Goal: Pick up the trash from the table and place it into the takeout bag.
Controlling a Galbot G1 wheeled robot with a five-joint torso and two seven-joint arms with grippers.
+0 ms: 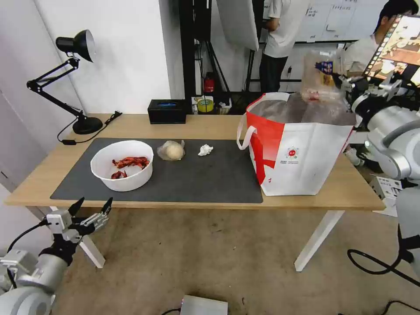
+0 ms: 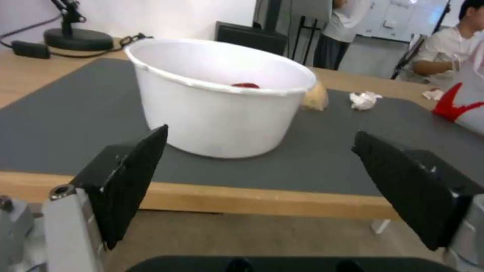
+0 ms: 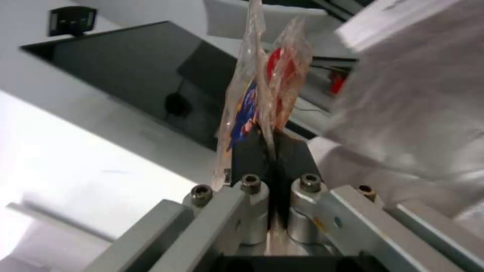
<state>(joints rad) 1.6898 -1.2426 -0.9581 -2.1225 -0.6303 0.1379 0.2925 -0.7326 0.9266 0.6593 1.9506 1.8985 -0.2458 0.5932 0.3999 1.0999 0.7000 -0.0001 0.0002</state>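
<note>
Right pincer holds the plastic tray above the tote; left pincer waits open in front of the surface edge

The right pincer (image 1: 339, 81) is clamped on the edge of the clear plastic tray (image 1: 318, 78), which hangs over the open top of the white and red tote (image 1: 302, 157) standing at the right end of the wooden surface (image 1: 210, 127); in the right wrist view the pincer (image 3: 272, 151) pinches the tray (image 3: 262, 87) between closed black pads. The left pincer (image 1: 92, 209) sits wide open, holding nothing, just in front of and above the near edge of the surface. On the grey mat (image 1: 197, 179) rest the white bowl (image 1: 123, 165) with red shells, the clear bag with a pale lump (image 1: 171, 150) just beside it, and the crumpled tissue (image 1: 205, 150) nearer the tote
</note>
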